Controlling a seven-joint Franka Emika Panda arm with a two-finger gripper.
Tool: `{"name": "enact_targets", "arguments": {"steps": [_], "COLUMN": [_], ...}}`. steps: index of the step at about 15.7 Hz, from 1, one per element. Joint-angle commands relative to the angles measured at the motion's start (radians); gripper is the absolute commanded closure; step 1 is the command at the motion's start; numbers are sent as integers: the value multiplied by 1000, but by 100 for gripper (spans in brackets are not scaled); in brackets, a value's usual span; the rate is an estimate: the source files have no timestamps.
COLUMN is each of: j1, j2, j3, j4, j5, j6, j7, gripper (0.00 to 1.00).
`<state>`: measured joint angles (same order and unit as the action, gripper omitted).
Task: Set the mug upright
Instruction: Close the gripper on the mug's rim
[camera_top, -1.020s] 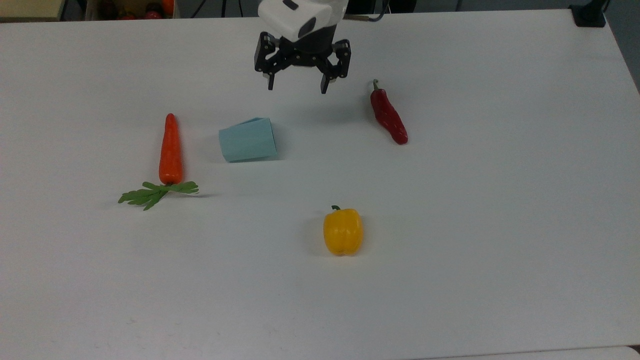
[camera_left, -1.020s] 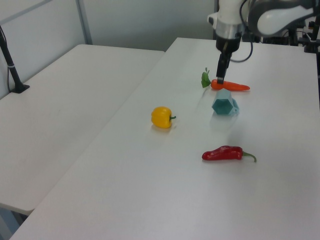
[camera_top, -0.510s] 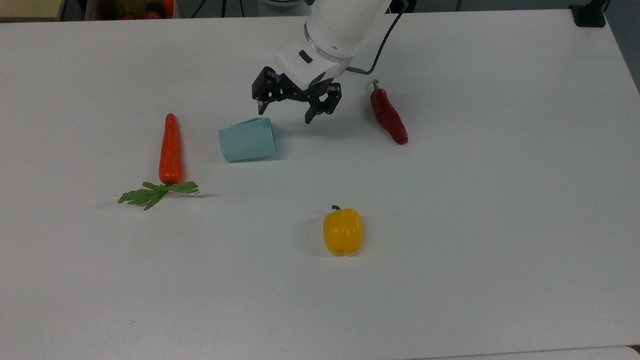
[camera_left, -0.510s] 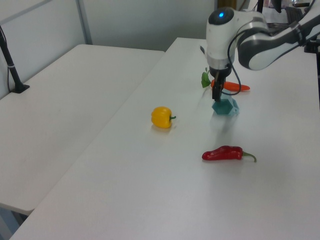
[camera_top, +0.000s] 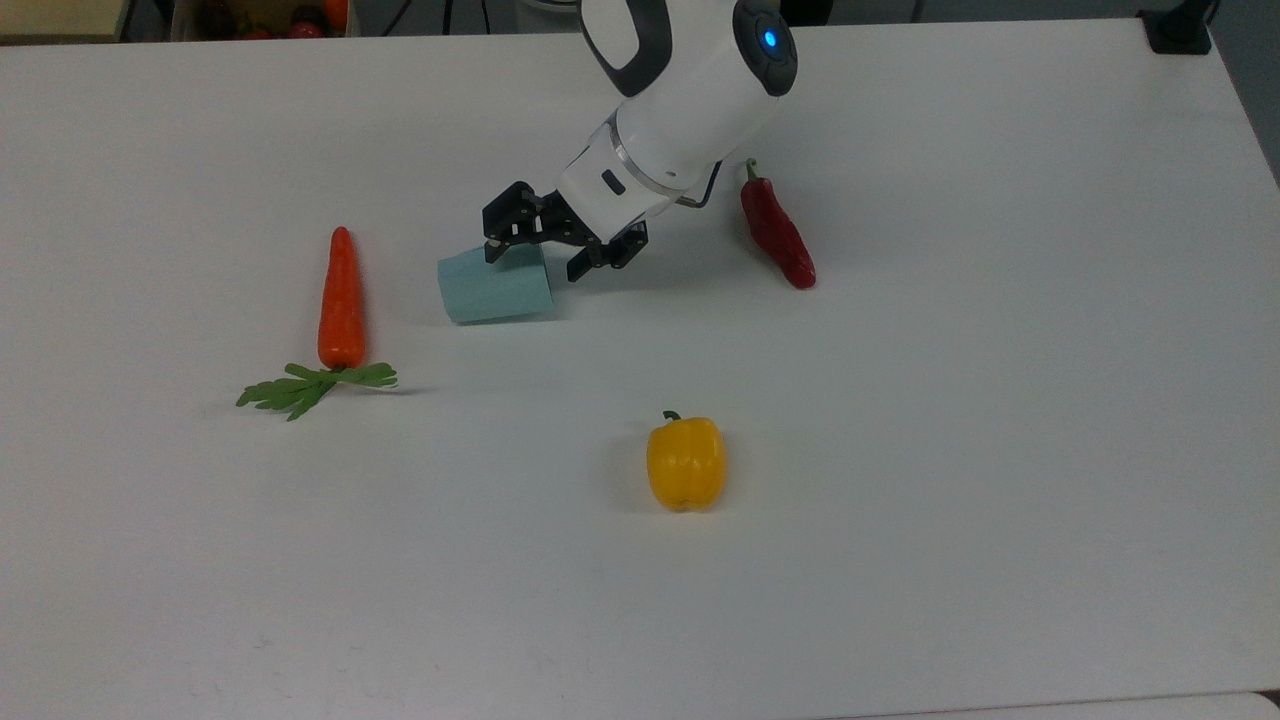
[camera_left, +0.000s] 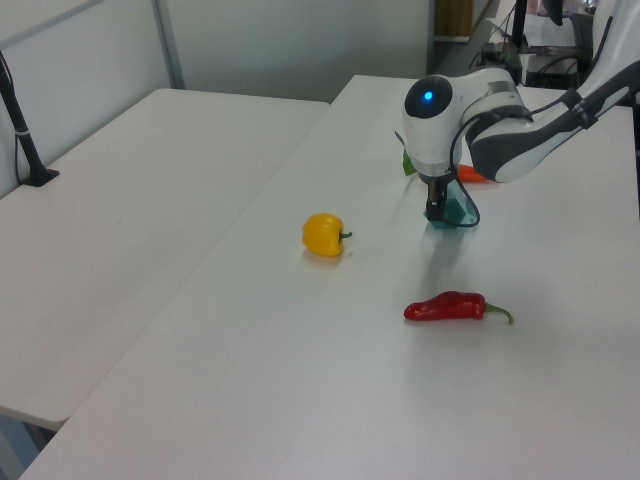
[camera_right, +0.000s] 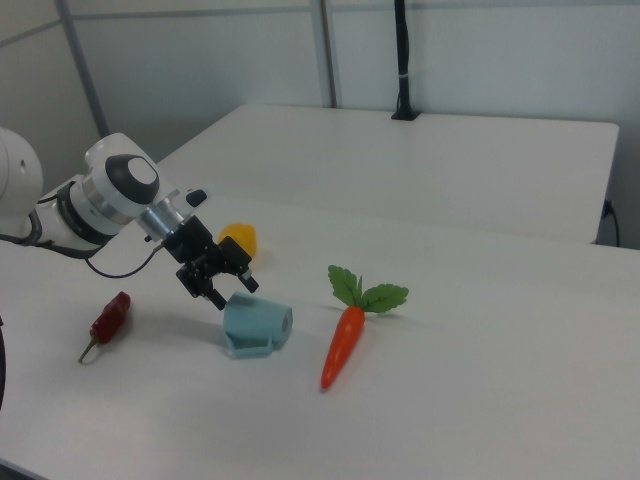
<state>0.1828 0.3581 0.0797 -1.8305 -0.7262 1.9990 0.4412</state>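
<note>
— Where's the mug (camera_top: 495, 286)?

— On its side on the table (camera_top: 900, 500), between the carrot (camera_top: 341, 300) and the red chilli (camera_top: 777, 232). The gripper (camera_top: 537, 262) hangs at its wider end, fingers spread, holding nothing.

— How will it handle?

— Rigid and light, I'd guess (flat facets may suit the pads). Pinch the wall near the rim, gently; it could skid.

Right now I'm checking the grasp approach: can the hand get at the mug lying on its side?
Probably yes: the open hand is at the mug's end, nothing between them.
</note>
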Motion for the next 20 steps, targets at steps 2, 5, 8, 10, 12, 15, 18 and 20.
{"name": "enact_targets", "arguments": {"steps": [2,5,8,10,12,15,18,20], "j1": [-16,-31,-48,-52,-51,-48,-46,-51], "j2": [-18,-1,13,12,15,13,12,7], "j3": [-2,-3,-5,-5,-5,-5,-3,-3], "j4": [-58,-64,-75,-73,-79,-87,-95,-93], "j5": [-99,-154,-214,-217,-217,-210,-208,-202], "j6": [17,15,15,15,15,14,11,11], "j7": [21,13,17,17,17,20,19,19], "gripper": [0,0,3,20,48,100,100,100]}}
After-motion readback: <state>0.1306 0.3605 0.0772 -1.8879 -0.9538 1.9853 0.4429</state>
